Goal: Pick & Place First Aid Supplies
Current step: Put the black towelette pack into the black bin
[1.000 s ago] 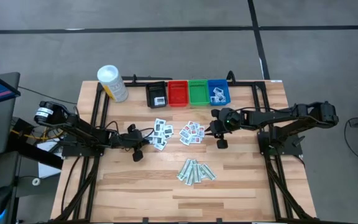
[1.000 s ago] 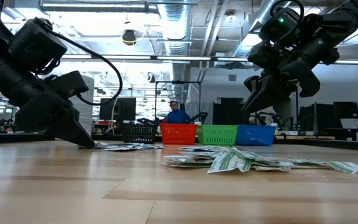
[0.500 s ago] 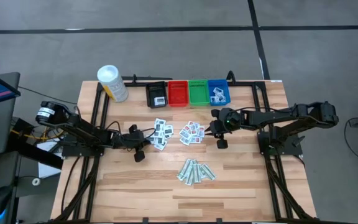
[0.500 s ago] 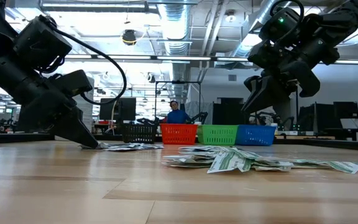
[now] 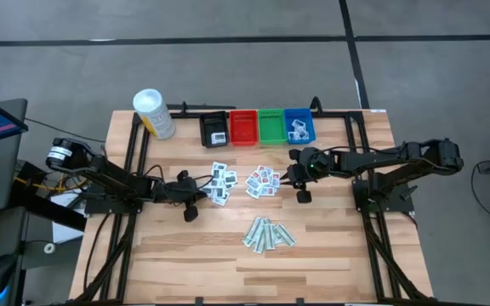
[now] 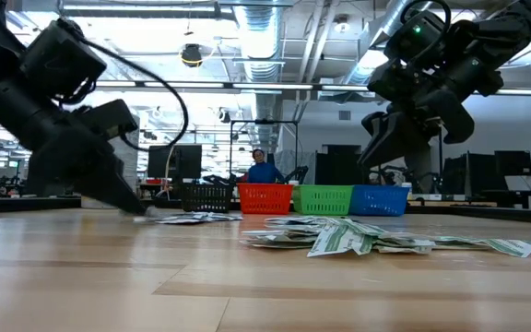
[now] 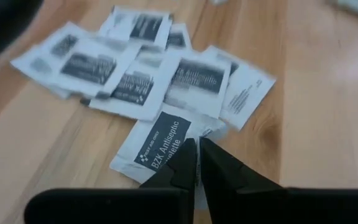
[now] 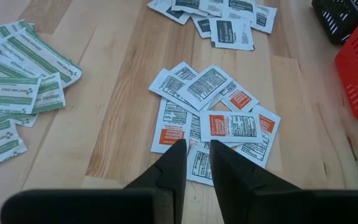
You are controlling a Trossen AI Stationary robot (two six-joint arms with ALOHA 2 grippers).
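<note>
Left claw point(image 7: 197, 163), fingers together, pinches the edge of a dark-print antiseptic packet point(image 7: 160, 144) being lifted off the counter point(image 5: 194, 255); right claw point(image 8: 196, 163), slightly parted and empty, hovers over the red-print packets point(image 8: 219, 121). Most supplies remain unsorted, including the green strips point(image 5: 268, 234). Beyond, the black bin point(image 5: 214, 129) and blue bin point(image 5: 299, 126) each hold packets; the red bin point(image 5: 243, 127) and green bin point(image 5: 271, 127) look empty.

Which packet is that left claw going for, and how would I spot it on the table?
Start at the black bin in the row at the table's far edge; nearer lies a pile of white packets with dark print. The left gripper is shut at the pile's nearest packet, whose dark-blue label reads "BZK Antiseptic". It is angled, being lifted away from the others.
</note>
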